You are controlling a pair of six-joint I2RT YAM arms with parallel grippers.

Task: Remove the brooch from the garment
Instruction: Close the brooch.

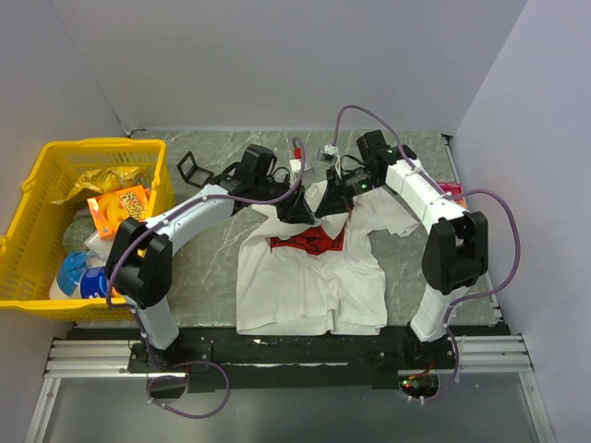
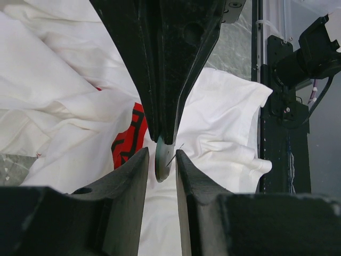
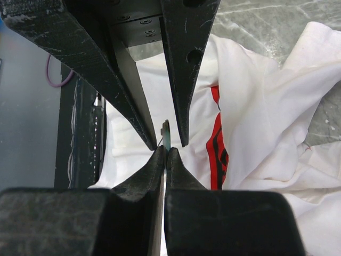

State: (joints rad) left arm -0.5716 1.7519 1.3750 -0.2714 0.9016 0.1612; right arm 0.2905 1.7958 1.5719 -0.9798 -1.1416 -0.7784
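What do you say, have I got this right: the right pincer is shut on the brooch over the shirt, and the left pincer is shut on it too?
Not quite. The right pincer is shut on the brooch over the shirt, but the left pincer is open, its fingers standing apart either side of the brooch. The right wrist view shows it.

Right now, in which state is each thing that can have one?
Brooch: upright, pinched at its edge; pinned or free, cannot tell.
Left gripper: open, fingers flanking the brooch.
Right gripper: shut on the brooch's edge.
T-shirt: lying print up, crumpled near the collar.
Yellow basket: upright, filled.
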